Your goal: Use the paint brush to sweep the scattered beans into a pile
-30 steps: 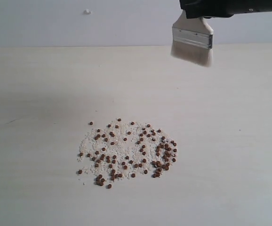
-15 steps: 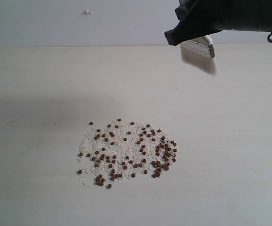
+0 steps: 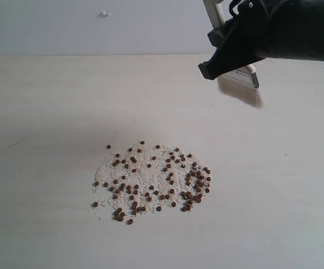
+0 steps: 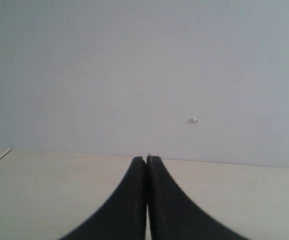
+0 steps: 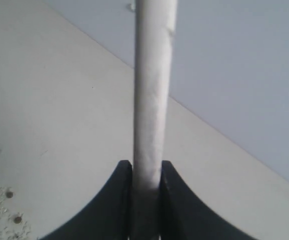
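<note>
Our right pincer is clamped on the pale handle of the paint brush. Over the last second we have brought it lower and tipped it, so the bristles now slant down just beneath the pincer, apparently not yet touching the worktop. The beans lie unmoved in their loose scatter, well apart from the pincer, below it and towards the left arm's side. We judge the approach is under way and no sweeping has begun. Our left pincer is closed on nothing.
</note>
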`<state>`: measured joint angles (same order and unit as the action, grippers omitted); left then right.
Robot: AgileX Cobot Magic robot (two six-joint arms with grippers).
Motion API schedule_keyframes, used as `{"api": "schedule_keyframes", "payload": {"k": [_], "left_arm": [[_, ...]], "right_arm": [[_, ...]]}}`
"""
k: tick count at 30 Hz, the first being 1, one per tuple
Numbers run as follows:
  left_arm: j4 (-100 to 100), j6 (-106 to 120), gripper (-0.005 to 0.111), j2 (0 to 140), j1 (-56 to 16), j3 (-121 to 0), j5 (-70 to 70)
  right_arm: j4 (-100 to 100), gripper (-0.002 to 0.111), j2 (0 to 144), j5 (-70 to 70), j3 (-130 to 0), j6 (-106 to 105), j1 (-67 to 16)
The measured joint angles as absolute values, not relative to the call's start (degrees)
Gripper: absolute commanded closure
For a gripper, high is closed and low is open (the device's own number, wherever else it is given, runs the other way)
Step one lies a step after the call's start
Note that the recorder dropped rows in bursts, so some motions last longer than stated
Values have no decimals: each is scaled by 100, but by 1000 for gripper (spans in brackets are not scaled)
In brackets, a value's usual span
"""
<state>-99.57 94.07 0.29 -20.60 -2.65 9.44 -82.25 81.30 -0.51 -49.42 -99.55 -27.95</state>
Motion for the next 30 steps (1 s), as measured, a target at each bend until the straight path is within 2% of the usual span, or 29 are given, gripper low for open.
{"api": "schedule_keyframes", "payload": {"k": [19,30], "left_arm": [[-9957,9407,107,29,-2060,-265,944],[-9957,9407,107,29,-2060,-265,944]], "right_arm": [[-8547,108,4123,-276,-2025,-7211,-2795],[-8113,108,3989,-319,-1983,-7052,-2795]]}}
